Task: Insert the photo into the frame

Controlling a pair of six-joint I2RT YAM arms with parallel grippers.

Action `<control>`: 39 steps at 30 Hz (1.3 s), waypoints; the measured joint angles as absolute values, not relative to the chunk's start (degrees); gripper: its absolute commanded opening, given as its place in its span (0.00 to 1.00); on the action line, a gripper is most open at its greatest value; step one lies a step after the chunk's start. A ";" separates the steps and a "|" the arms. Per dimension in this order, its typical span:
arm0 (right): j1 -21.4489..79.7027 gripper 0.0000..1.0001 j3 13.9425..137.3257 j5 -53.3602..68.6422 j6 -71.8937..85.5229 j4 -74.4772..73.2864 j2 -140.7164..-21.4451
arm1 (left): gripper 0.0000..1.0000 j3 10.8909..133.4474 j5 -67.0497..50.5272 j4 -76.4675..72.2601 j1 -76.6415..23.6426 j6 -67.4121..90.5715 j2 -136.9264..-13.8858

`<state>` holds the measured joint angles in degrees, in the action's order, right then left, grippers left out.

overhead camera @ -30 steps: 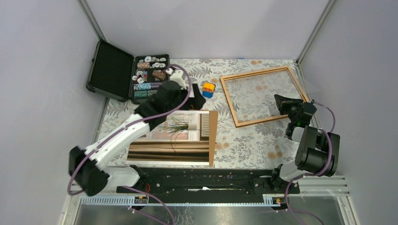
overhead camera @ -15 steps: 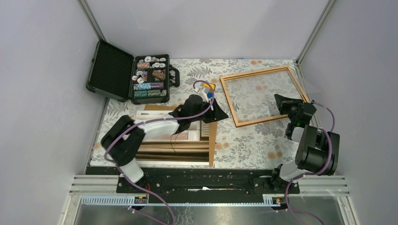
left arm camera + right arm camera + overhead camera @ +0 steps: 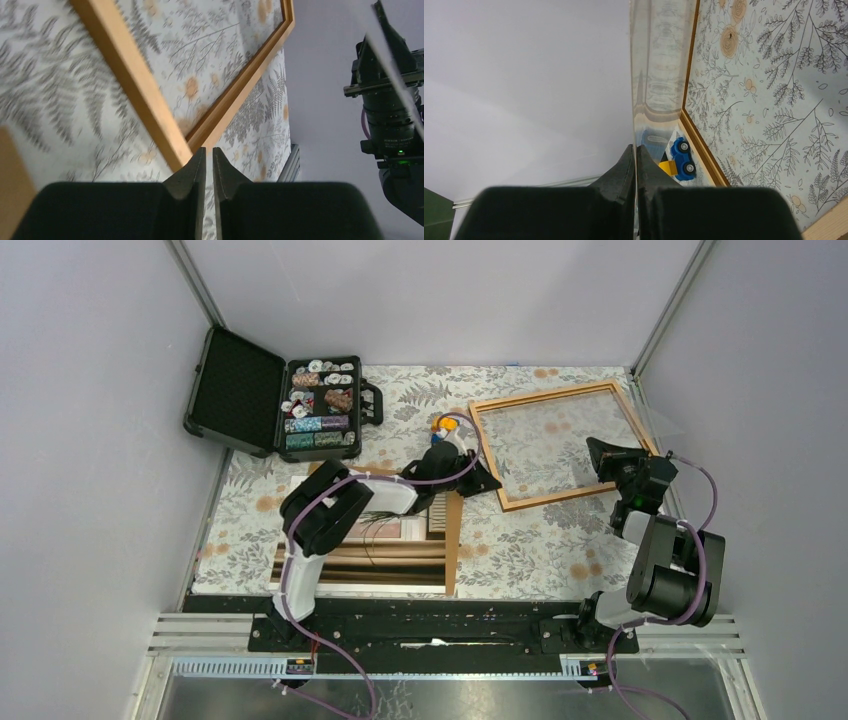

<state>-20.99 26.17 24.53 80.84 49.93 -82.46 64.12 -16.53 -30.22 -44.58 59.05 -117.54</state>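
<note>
The photo point(image 3: 360, 555) lies face up on a brown backing board point(image 3: 455, 530) at the near left. The frame point(image 3: 545, 394) lies flat at the back right. My left arm reaches across the photo, and its gripper point(image 3: 487, 480) sits low by the frame's near-left corner. In the left wrist view that gripper point(image 3: 209, 150) is all but shut, with only a thin slit and nothing in it. The frame's corner point(image 3: 135, 75) is just ahead of the left fingertip. My right gripper point(image 3: 600, 462) point(image 3: 636, 147) is shut on the edge of a clear pane point(image 3: 659, 75) tilted up over the frame point(image 3: 704, 147).
An open black case point(image 3: 235, 390) with sorted small parts stands at the back left. A blue and yellow toy car point(image 3: 681, 160) sits beside the frame's far-left corner, partly behind my left wrist in the top view. Grey walls close in the patterned table.
My left arm has swung from beside the black case rightward to the frame's near-left corner. Its jaws have gone from wide open to nearly together. The right arm has stayed put.
</note>
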 measured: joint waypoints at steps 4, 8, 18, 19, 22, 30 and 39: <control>-20.99 0.00 26.20 24.47 80.64 48.88 -82.11 | 0.00 69.56 -16.45 -30.46 -44.97 59.24 -121.34; -20.99 0.00 26.20 24.49 80.53 48.56 -82.11 | 0.00 72.71 -16.16 -30.15 -45.17 59.66 -124.75; -20.99 0.27 25.58 23.90 78.41 48.88 -82.13 | 0.00 74.17 -13.39 -28.03 -45.28 60.36 -127.57; -20.99 0.34 25.45 23.46 77.97 48.53 -82.13 | 0.00 73.63 -13.15 -29.02 -45.28 60.73 -127.57; -20.99 0.46 24.64 22.11 76.29 47.83 -82.11 | 0.00 72.97 -12.67 -30.20 -45.28 61.52 -127.57; -20.99 0.52 22.63 19.94 73.10 45.87 -82.59 | 0.00 70.39 -10.13 -32.82 -45.36 63.55 -126.89; -20.99 0.43 19.73 17.02 73.14 47.51 -86.91 | 0.00 67.94 -8.12 -33.85 -45.17 65.06 -125.60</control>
